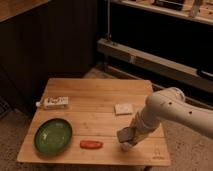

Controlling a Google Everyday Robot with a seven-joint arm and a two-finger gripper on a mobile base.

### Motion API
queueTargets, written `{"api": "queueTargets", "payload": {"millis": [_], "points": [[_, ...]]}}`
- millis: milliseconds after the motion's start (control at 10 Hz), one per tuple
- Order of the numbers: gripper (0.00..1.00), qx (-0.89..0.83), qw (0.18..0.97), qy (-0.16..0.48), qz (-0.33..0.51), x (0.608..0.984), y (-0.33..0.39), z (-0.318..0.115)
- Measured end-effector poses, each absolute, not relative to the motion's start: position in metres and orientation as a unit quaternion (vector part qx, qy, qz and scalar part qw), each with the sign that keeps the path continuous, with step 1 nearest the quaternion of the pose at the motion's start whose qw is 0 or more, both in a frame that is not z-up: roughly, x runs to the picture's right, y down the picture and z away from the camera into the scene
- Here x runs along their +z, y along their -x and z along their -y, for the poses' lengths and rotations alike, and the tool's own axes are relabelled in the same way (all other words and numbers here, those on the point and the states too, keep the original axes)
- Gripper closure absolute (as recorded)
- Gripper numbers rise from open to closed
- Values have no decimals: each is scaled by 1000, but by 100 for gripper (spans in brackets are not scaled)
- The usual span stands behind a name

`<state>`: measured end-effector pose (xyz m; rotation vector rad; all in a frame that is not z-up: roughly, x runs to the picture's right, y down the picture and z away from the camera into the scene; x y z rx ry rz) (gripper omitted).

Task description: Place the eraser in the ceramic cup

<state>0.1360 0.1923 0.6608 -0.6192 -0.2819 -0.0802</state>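
Gripper (127,138) is well above the table, well right of the green plate (53,135); its hold I can't tell. Best lift straight, slowly.

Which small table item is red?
The small red oblong piece near the front edge, between the round green plate and the tool; the flat square piece and the long packet are pale.

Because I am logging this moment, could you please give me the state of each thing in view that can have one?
Round green plate: empty, flat on the wooden table, front left.
Red oblong piece: lying flat, right of the plate.
Flat pale square piece: lying flat, mid-table.
White tube-shaped pack: on its side, near the left edge.
Tool: well above the table's front right, apart from the red piece.
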Motion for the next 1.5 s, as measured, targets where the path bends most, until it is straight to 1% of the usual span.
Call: {"api": "queueTargets", "payload": {"millis": [1500], "points": [[96,-41,942,303,141,662,-136,-196]]}}
